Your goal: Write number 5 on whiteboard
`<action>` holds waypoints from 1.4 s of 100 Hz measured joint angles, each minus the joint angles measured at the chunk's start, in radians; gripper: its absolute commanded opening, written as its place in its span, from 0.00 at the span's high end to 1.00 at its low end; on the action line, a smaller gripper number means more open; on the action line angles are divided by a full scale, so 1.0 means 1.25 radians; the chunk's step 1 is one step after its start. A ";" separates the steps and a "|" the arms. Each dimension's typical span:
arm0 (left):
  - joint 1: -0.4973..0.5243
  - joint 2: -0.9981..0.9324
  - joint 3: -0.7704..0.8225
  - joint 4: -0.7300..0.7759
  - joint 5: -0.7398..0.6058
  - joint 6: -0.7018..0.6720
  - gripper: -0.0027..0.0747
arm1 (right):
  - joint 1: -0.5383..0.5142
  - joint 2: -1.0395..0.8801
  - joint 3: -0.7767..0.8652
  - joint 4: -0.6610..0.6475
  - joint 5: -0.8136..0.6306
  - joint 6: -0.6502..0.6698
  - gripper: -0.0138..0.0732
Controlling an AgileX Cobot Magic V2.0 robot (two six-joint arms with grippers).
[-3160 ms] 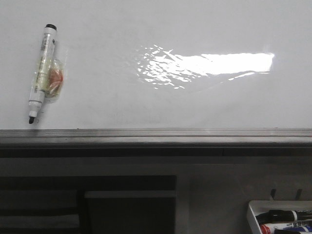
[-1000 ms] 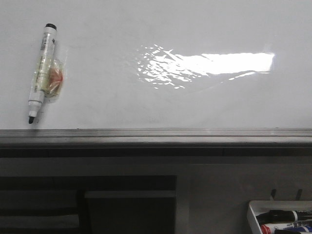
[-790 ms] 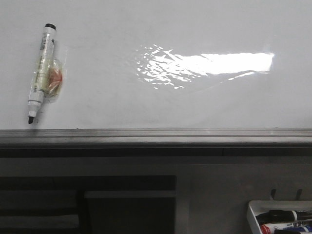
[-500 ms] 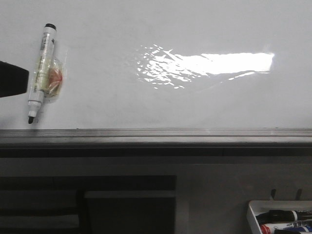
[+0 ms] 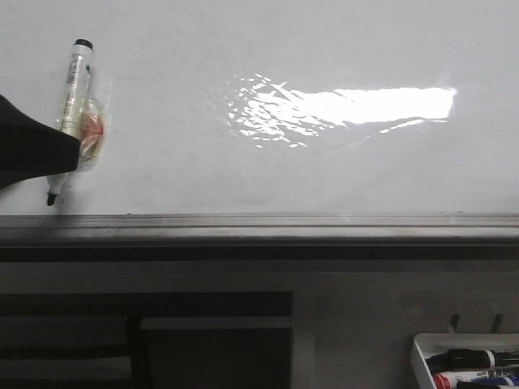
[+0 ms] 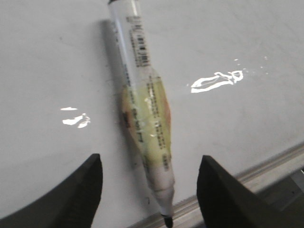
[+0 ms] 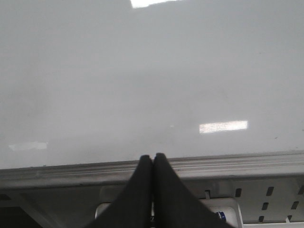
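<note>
The whiteboard (image 5: pixel 243 49) is glossy white with a bright glare patch; no number 5 shows on it. A white marker pen (image 5: pixel 75 81) with a black tip lies on it at the far left, uncapped tip toward the grey edge rail (image 5: pixel 259 223), with a yellowish clear wrap round its middle. My left gripper (image 5: pixel 49 150) reaches in from the left and covers the pen's lower part. In the left wrist view the gripper (image 6: pixel 149 164) is open, its fingers on either side of the pen (image 6: pixel 137 80), not touching it. My right gripper (image 7: pixel 152 156) is shut and empty over the rail.
A small white tray (image 5: pixel 426 356) with several markers hangs below the board at the front right; it also shows in the right wrist view (image 7: pixel 228 209). A dark shelf and frame lie below the rail (image 6: pixel 266 166).
My left gripper has come into the front view from the left and now reaches the pen's lower half. The pen and the right gripper have not moved.
</note>
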 measured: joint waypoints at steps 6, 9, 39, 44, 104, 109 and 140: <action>0.000 0.009 0.000 -0.003 -0.007 0.000 0.45 | 0.000 0.000 0.000 0.000 0.000 0.000 0.91; 0.000 0.012 0.000 -0.003 -0.011 0.000 0.45 | 0.000 0.000 0.000 0.000 0.000 0.000 0.91; 0.000 0.058 -0.002 0.016 -0.028 0.000 0.45 | 0.001 0.000 0.000 0.000 0.000 0.000 0.91; 0.000 0.067 -0.003 0.019 -0.037 0.000 0.45 | 0.004 0.000 0.000 0.000 0.000 0.000 0.91; 0.000 0.089 -0.009 0.102 -0.043 0.000 0.99 | 0.177 0.046 -0.045 0.000 0.071 0.000 0.91; 0.000 0.079 -0.009 0.138 -0.030 0.000 0.99 | 0.195 0.064 -0.061 0.000 0.085 0.000 0.91; 0.003 0.011 -0.009 0.389 -0.042 0.000 0.99 | 0.398 0.214 -0.168 0.000 0.099 0.000 0.82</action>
